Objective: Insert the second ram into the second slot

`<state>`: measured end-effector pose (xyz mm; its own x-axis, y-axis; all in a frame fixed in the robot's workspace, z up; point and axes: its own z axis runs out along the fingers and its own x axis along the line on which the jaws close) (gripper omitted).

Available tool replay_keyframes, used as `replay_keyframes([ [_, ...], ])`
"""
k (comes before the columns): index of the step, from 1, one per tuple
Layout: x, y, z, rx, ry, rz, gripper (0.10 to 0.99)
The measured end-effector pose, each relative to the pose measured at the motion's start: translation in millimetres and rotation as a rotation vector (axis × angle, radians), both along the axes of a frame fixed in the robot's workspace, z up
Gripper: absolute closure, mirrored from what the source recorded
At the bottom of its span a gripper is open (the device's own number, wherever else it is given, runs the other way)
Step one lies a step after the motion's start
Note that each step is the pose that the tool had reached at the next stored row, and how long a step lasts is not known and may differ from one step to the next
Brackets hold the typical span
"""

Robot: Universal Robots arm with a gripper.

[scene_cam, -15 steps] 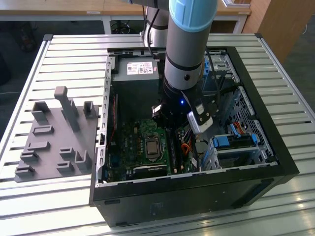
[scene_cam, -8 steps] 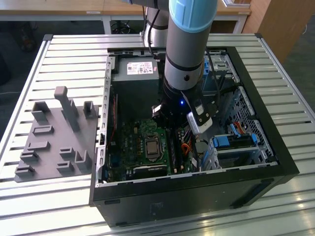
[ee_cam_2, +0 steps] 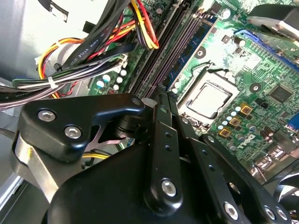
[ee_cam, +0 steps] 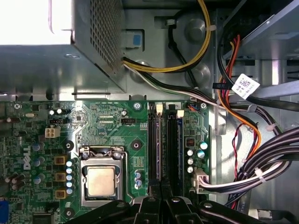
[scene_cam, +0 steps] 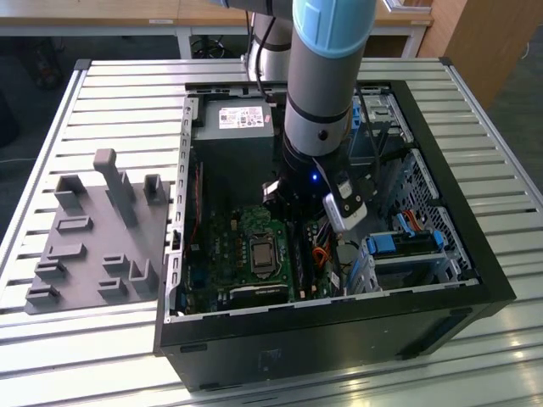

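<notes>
— Slatted metal table [scene_cam: 102, 102] underneath, with an open computer case [scene_cam: 441, 254] on it. What else from the exterior view?

— The arm [scene_cam: 327, 85] reaches straight down into the case, and the gripper [scene_cam: 287, 202] is low over the green motherboard [scene_cam: 229, 254]. A grey fixture plate [scene_cam: 85, 246] lies beside the case, on the exterior view's left.

— And the second wrist view?

— The gripper [ee_cam_2: 161, 100] tapers to a point just above the dark memory slots [ee_cam_2: 173, 42], near the processor socket [ee_cam_2: 208, 98]. A cable bundle [ee_cam_2: 93, 51] runs on the slots' other side.

— Clenched or released?

— I cannot tell; its black body covers the tip. For the same reason I cannot tell whether the second ram is held there.

— First wrist view?

— Gripper [ee_cam: 161, 203] in line with the memory slots [ee_cam: 163, 144], socket [ee_cam: 100, 179] to one side, power supply [ee_cam: 60, 42] beyond the board, and the ram still not clear to see
</notes>
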<state>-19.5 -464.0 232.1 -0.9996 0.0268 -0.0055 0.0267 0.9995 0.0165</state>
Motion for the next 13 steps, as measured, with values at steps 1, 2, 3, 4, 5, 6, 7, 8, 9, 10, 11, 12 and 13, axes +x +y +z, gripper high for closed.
replay_keyframes([
  [1, 0.2, 0.0, -0.5, 0.000, -0.0001, 0.001, 0.965],
  [2, 0.4, 0.1, -1.1, 0.000, -0.0001, 0.001, 0.965],
  [3, 0.8, 0.1, -1.5, 0.000, 0.0000, 0.002, 0.965],
  [4, 1.3, 0.0, -2.0, 0.000, 0.0000, 0.002, 0.965],
  [5, 1.6, 0.0, -2.2, 0.000, 0.0001, 0.003, 0.965],
  [6, 1.7, 0.0, -2.4, 0.001, 0.0001, 0.003, 0.965],
  [7, 1.7, 0.0, -2.7, 0.002, 0.0000, 0.004, 0.965],
  [8, 1.7, 0.0, -2.9, 0.002, 0.0000, 0.006, 0.965],
  [9, 1.8, 0.0, -3.1, 0.002, 0.0000, 0.008, 0.965],
  [10, 1.8, 0.0, -3.4, 0.002, 0.0000, 0.010, 0.965],
  [11, 1.8, 0.0, -3.6, 0.002, 0.0000, 0.012, 0.965],
  [12, 1.8, 0.1, -4.0, 0.002, 0.0000, 0.013, 0.965],
  [13, 1.8, 0.1, -4.2, 0.002, 0.0000, 0.013, 0.965],
])
